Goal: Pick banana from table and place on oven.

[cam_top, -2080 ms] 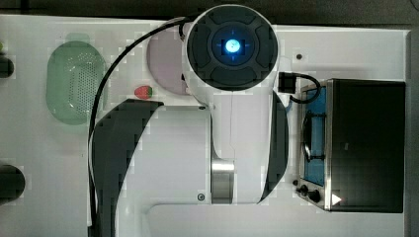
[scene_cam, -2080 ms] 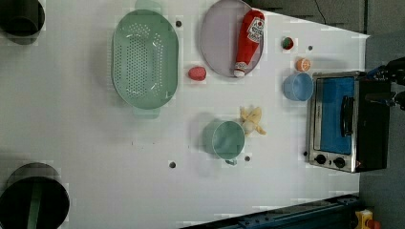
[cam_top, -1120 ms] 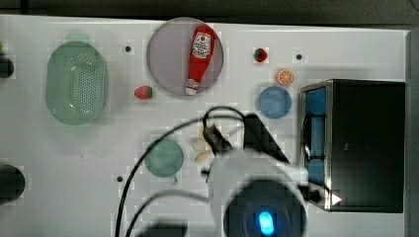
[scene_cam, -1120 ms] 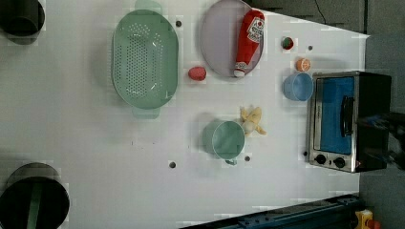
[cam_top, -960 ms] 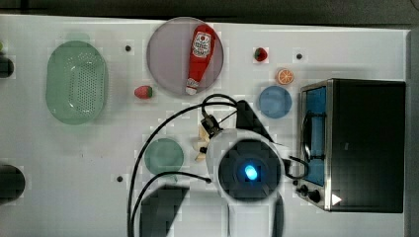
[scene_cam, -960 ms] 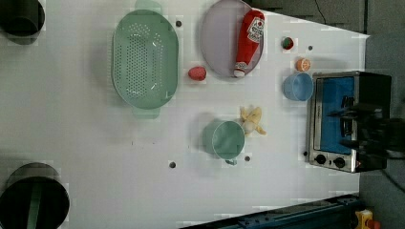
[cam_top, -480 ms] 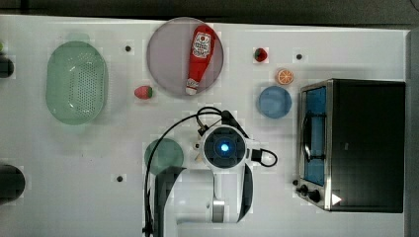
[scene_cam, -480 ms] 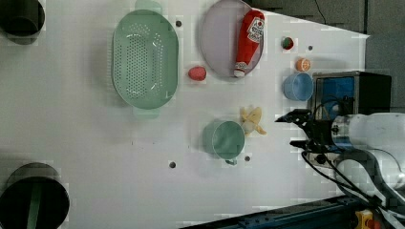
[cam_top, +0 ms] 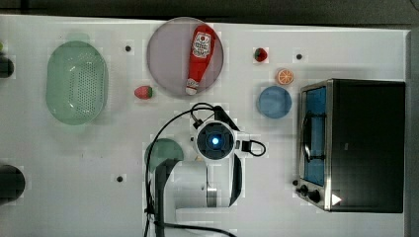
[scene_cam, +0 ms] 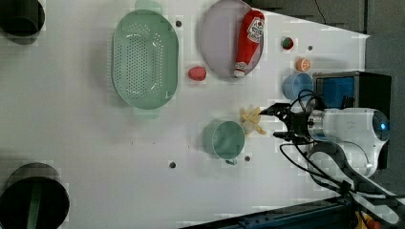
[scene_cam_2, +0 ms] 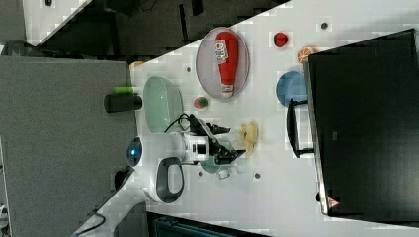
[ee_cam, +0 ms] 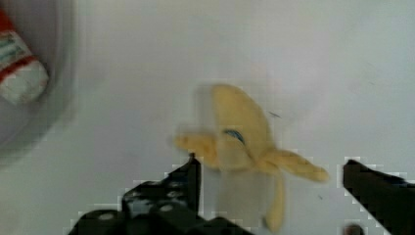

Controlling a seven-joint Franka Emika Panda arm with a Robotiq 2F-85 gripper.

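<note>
The banana (scene_cam: 251, 121) lies on the table (scene_cam: 86, 143), just beside a green cup (scene_cam: 224, 139). The gripper (scene_cam: 278, 121) is spread wide, empty, beside it. A blue bowl (scene_cam: 296, 85) sits by the oven (scene_cam: 372, 88).

I see the pale-yellow peeled toy banana (scene_cam: 252, 121) on the white flat table (scene_cam: 86, 143) near its middle, just beside the green round cup (scene_cam: 224, 139). Toward the left view's right edge stands the boxy black-topped toaster oven (scene_cam: 356, 88). The red plastic ketchup bottle (scene_cam: 248, 42) lies in the grey round plate (scene_cam: 215, 43).
</note>
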